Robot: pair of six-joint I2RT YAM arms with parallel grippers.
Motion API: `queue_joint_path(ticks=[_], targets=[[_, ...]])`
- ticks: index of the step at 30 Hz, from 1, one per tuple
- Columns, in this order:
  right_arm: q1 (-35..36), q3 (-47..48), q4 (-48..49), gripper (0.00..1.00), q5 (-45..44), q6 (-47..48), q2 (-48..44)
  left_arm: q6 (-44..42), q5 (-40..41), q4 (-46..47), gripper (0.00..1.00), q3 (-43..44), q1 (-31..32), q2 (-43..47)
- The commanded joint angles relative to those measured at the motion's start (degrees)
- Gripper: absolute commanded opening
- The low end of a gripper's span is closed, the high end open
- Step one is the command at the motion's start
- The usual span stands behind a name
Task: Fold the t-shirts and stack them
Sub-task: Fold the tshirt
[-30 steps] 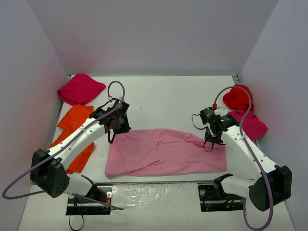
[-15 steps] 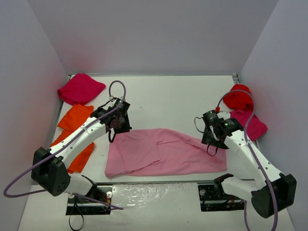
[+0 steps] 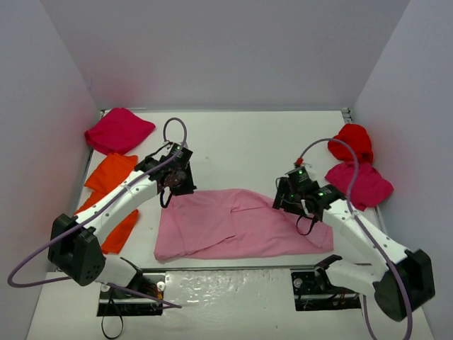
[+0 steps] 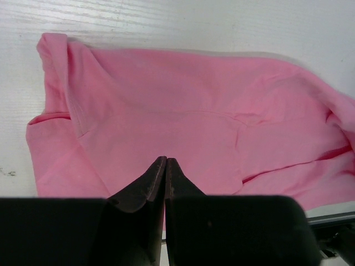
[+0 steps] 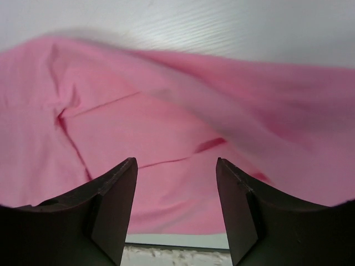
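A light pink t-shirt (image 3: 241, 225) lies partly folded in the middle of the table; it also shows in the left wrist view (image 4: 188, 127) and the right wrist view (image 5: 166, 127). My left gripper (image 3: 172, 185) is at the shirt's far left corner. Its jaws are pressed together (image 4: 165, 162) over the cloth, and I see no cloth between them. My right gripper (image 3: 289, 200) is over the shirt's far right part with its jaws wide apart and empty (image 5: 176, 166). Two orange shirts (image 3: 112, 173) (image 3: 117, 230) lie at the left.
A magenta-crimson shirt (image 3: 119, 131) lies bunched at the back left. A bright red shirt (image 3: 354, 140) and another magenta-crimson shirt (image 3: 364, 185) lie bunched at the right. White walls enclose the table (image 3: 233, 138) on three sides.
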State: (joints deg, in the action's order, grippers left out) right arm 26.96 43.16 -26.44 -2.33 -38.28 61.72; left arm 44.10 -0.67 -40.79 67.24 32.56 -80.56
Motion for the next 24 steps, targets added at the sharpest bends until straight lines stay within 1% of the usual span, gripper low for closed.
queue_joint_path(ticks=[1, 4, 6, 9, 14, 18, 24], targets=[[10.2, 1.0, 20.8, 0.56, 4.8, -1.0, 11.5, -0.2, -3.4, 3.9, 0.0, 2.5, 0.1, 2.4], [18.4, 7.7, 24.2, 0.56, 0.5, 1.5, 21.4, 0.1, -3.4, 4.0, 0.0, 2.1, 0.5, 3.4], [20.3, 11.2, 25.3, 0.56, 0.8, 1.8, 26.6, 0.2, -3.0, 3.5, 0.0, 2.2, 0.5, 3.8], [22.6, 15.2, 25.7, 0.55, 0.8, 2.6, 31.7, 0.1, -2.1, 2.0, 0.0, 2.5, 0.7, 4.6], [23.2, 17.5, 28.6, 0.55, 3.7, 3.1, 36.4, 0.1, -1.6, 1.2, 0.0, 1.6, 0.7, 5.6], [23.5, 17.6, 28.7, 0.55, 3.9, 2.4, 37.4, -0.2, -1.4, 0.3, 0.0, 1.8, 0.8, 5.5], [24.5, 16.0, 25.1, 0.55, 1.2, 0.9, 32.4, -0.7, -1.2, 0.0, 0.0, 2.1, 0.7, 5.2]])
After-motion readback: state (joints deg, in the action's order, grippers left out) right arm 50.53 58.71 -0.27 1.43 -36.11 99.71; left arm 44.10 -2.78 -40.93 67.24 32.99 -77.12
